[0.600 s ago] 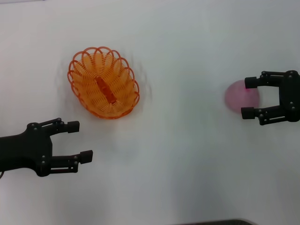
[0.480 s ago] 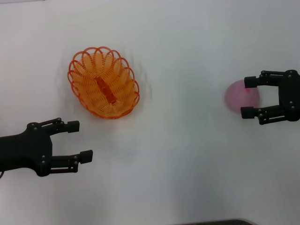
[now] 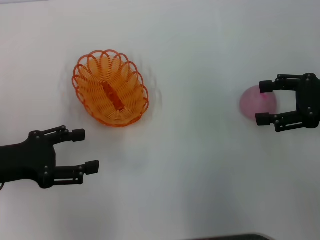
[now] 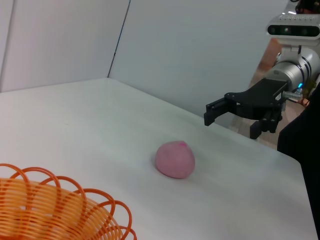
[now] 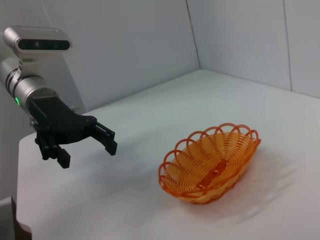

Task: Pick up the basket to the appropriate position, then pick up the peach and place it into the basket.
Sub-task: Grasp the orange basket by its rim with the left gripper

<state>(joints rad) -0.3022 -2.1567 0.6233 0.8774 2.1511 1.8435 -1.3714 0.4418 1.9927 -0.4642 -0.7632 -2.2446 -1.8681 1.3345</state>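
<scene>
Peach (image 3: 257, 102) below spread right gripper (image 3: 264, 103) fingers (on table)

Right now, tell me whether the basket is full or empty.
Empty. The basket sits upright on the table, its spiral bottom bare in the head and right wrist views. The peach lies far off by the right hand.

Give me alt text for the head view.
Open right gripper hovers above and beside the pink peach on the white table. The empty orange basket sits apart at left, with the open left gripper nearer the robot.
</scene>
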